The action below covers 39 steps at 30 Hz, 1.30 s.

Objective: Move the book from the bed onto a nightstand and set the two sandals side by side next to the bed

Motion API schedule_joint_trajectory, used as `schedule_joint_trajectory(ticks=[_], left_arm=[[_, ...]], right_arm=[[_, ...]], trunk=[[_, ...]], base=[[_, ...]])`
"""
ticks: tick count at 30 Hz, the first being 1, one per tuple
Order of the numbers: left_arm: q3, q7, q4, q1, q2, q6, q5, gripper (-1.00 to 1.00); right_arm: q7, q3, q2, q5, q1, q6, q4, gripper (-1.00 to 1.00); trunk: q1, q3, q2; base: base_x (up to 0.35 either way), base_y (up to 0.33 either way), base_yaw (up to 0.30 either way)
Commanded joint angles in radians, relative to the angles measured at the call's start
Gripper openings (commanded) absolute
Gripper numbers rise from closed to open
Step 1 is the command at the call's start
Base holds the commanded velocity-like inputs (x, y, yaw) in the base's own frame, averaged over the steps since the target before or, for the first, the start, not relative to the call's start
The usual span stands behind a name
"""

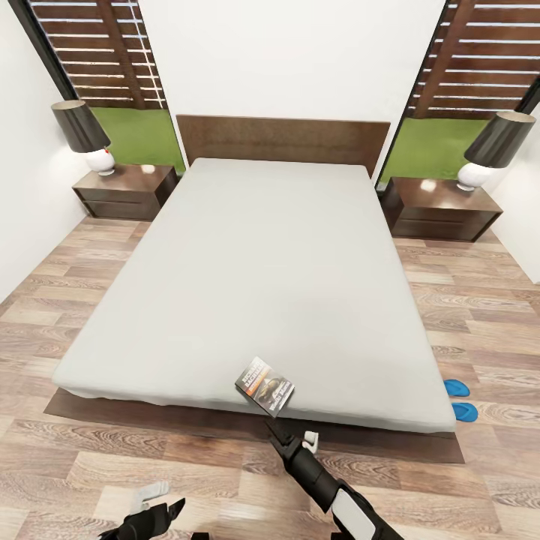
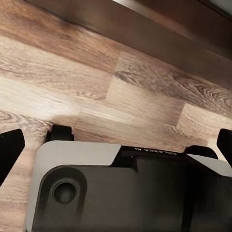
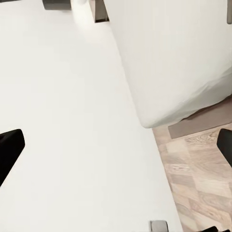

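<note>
Nothing done yet as we judge it: the book [image 1: 265, 385] lies on the bed [image 1: 255, 270] near the foot edge, no nightstand [image 1: 126, 190] has it, and the sandals [image 1: 460, 400] sit together on the floor by the bed's corner. Our right gripper [image 1: 294, 441] hangs in the air, away from the book, jaws apart; left gripper [image 1: 161, 504] low, also apart

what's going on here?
The robot faces the foot of the bed. Its right gripper points away from the book, which lies at the mattress's near edge, not yet grasped. The left gripper hangs low over the floor, holding nothing. Both sandals sit on the floor by the bed's right corner. Both nightstands carry a lamp.
</note>
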<state>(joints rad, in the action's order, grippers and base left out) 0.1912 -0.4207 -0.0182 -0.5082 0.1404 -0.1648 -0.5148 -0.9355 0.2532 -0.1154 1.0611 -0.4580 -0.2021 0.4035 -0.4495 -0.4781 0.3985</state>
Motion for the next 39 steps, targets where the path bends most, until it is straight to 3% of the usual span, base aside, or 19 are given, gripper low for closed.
schedule_joint_trajectory(ticks=[1, 14, 23, 39], left_arm=[[0.008, -0.003, 0.001, 0.000, -0.001, -0.004, -0.008, 1.00], [0.008, -0.004, 0.001, 0.002, -0.002, -0.003, -0.008, 1.00], [0.007, -0.004, 0.001, 0.003, -0.002, -0.002, -0.008, 1.00], [0.008, -0.004, 0.001, 0.004, -0.002, -0.001, -0.008, 1.00]], right_arm=[[-0.003, 0.003, 0.000, 0.011, -0.001, -0.010, -0.001, 1.00], [-0.005, -0.001, 0.005, 0.014, -0.001, -0.008, -0.002, 1.00], [-0.003, -0.002, 0.008, 0.074, -0.001, -0.007, -0.014, 1.00], [-0.002, -0.001, 0.008, 0.077, -0.001, -0.008, -0.017, 1.00]], trunk=[[0.000, -0.001, 0.002], [-0.050, -0.042, 0.093], [-0.085, -0.070, 0.156], [-0.146, -0.120, 0.268]], base=[[0.000, 0.000, 0.000], [0.000, 0.000, 0.000], [0.000, 0.000, 0.000], [0.000, 0.000, 0.000]])
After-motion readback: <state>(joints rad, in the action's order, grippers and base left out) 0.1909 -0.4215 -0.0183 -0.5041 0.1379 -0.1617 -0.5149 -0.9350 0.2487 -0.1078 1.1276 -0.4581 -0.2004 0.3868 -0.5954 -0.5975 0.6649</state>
